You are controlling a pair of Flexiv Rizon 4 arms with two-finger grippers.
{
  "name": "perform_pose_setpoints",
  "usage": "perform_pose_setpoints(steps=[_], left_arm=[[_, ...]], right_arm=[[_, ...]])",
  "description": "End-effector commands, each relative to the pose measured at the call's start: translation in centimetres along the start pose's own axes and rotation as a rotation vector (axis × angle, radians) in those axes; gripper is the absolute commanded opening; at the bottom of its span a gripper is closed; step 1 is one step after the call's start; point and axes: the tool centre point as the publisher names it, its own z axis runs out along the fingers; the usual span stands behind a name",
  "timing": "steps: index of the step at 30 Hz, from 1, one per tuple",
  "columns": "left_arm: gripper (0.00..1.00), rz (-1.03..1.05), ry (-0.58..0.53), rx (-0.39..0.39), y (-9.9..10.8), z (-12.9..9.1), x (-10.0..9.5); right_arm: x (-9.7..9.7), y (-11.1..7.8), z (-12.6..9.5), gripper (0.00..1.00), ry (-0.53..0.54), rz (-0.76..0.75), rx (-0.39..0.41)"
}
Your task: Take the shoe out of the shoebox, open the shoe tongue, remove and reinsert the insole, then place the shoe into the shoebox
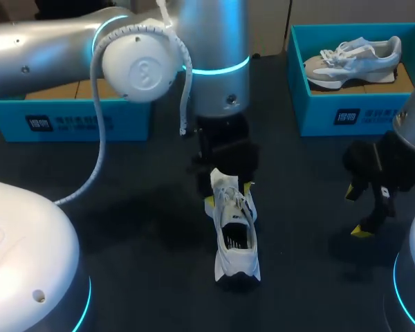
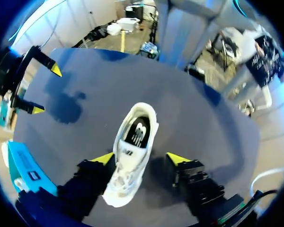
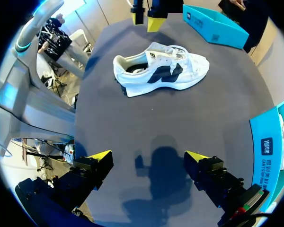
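left pincer (image 2: 142,158) wide astride shoe (image 2: 132,142) | right pincer (image 3: 148,156) wide, apart | one shoebox (image 1: 69,119) — largely hidden behind left arm (image 1: 55,41)

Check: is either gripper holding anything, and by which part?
Nothing is held. The left gripper straddles the laced front of the shoe, open, one finger clear of it; the right gripper hangs open and empty.

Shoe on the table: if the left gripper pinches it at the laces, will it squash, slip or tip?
The shoe has a soft-looking fabric upper with loose laces, so it would probably give when pinched. It is likely light for its size. It stands upright on a broad flat sole, so tipping seems unlikely.
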Motion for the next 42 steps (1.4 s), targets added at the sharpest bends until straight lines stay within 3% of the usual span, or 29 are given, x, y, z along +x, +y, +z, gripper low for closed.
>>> perform_pose_setpoints(steps=[1,18,26,35,42], left_arm=[[1.00,-0.036,0.015,-0.071,-0.9,-0.4,0.4],[1.00,-0.036,0.015,-0.071,-0.9,-0.4,0.4],[1.00,-0.354,-0.045,-0.132,-3.2,0.0,2.8],[1.00,-0.665,-0.104,-0.035,-3.9,1.1,4.1],[1.00,-0.826,-0.114,-0.050,-5.0,3.5,3.7]], right_arm=[[0.0,0.0,0.1,1.00,-0.001,0.000,0.001],[0.0,0.0,0.1,1.00,-0.001,0.000,0.001],[0.0,0.0,0.1,1.00,-0.001,0.000,0.001],[0.0,0.0,0.1,1.00,-0.001,0.000,0.001],[0.0,0.0,0.1,1.00,-0.001,0.000,0.001]])
